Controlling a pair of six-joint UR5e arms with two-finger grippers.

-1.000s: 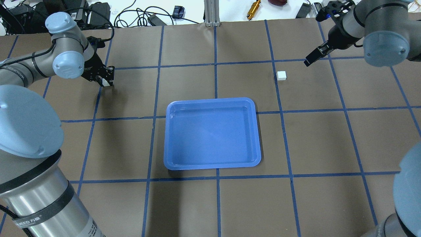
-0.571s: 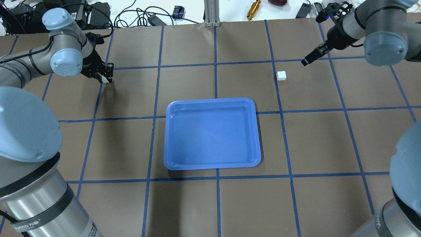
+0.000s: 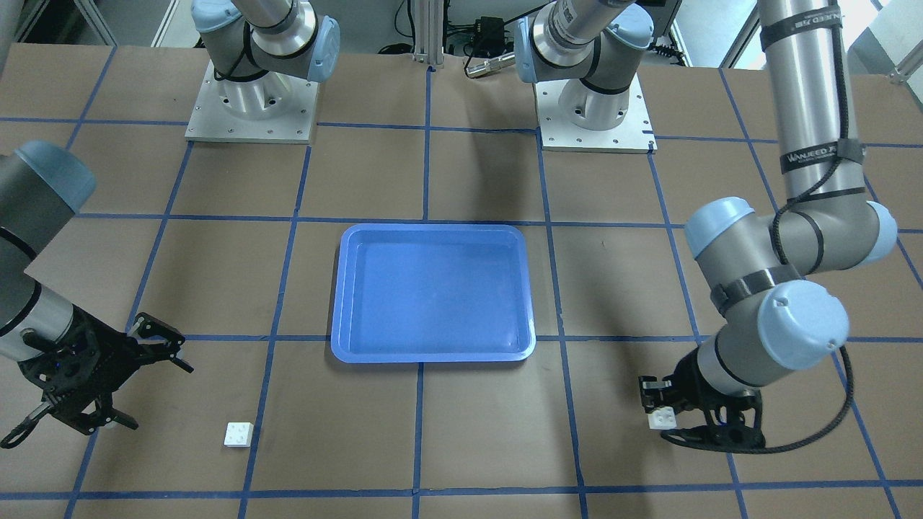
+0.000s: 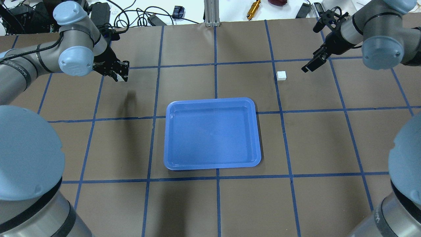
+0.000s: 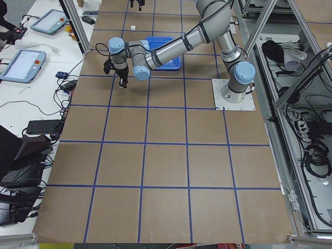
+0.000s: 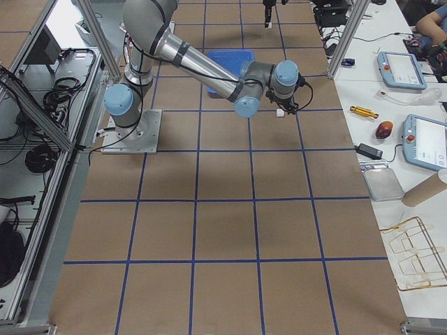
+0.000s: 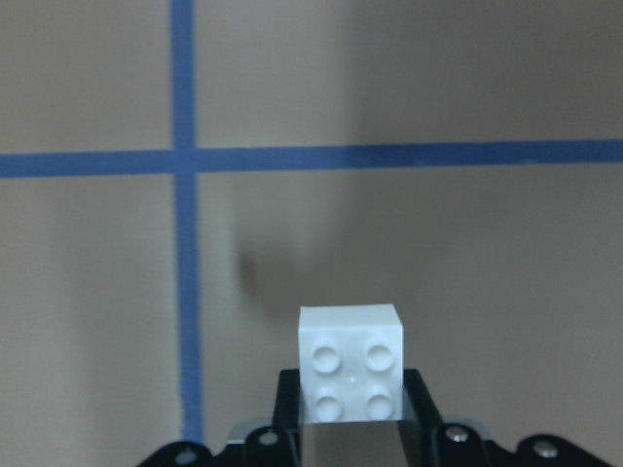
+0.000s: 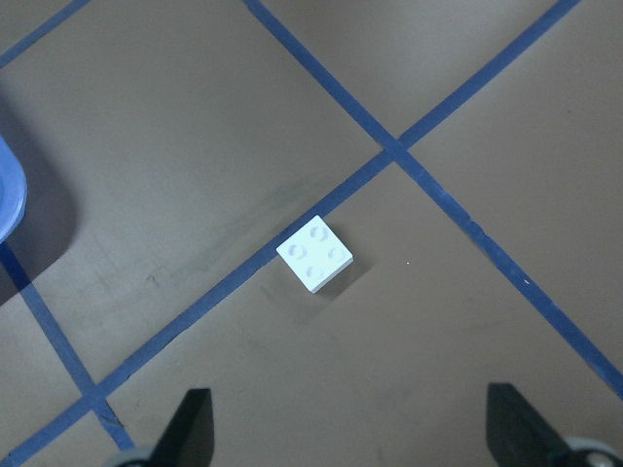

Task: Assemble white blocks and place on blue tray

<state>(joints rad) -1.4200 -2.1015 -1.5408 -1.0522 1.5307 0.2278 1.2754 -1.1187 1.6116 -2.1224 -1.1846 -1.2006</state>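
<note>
Left claw (image 3: 663,416): clamped tight on a white block (image 7: 350,362), hanging above the table towards the far left corner, and its shadow falls on the paper apart from it.
Right claw (image 8: 355,433): fingers spread wide apart, nothing between them, hovering towards the far right corner with the other white block in front of it.
Table (image 4: 329,141): brown paper marked into squares by blue tape lines (image 4: 282,131).
Tray (image 4: 212,135): blue, flat in the middle of the table, nothing in it, well apart from both claws.
Held block: four studs face the wrist camera, pinched at its lower sides by the left claw's black fingers, clear of the table.
Loose block (image 4: 281,75): on the table, studs up, right of the middle and nearer the far edge than the tray, just beside a tape line, near the right claw but not touching it.
</note>
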